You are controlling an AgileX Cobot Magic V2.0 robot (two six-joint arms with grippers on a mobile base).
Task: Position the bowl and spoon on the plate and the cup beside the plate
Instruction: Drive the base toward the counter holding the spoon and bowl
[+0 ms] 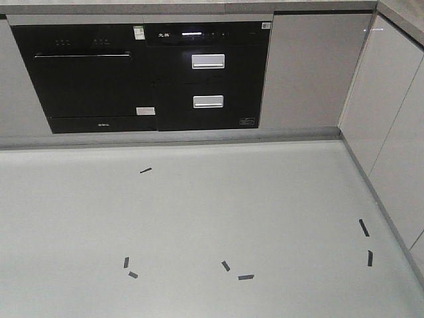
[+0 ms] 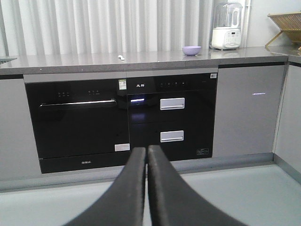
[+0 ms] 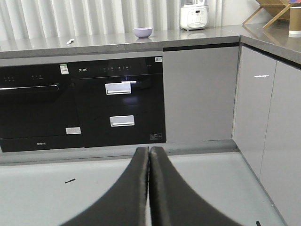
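Observation:
The lavender bowl stands far off on the grey countertop, above the black appliances. To its left on the same counter lies the small pale spoon. The brown cup shows at the right edge, on the side counter. The plate is out of view. My left gripper is shut with nothing in it, high over the floor and aimed at the appliances. My right gripper is likewise shut and empty. Neither gripper appears in the front view.
A white blender stands at the counter's back right, beside a wooden dish rack. Black built-in appliances fill the cabinet front. Grey cabinets run along the right. Black tape marks dot the pale floor.

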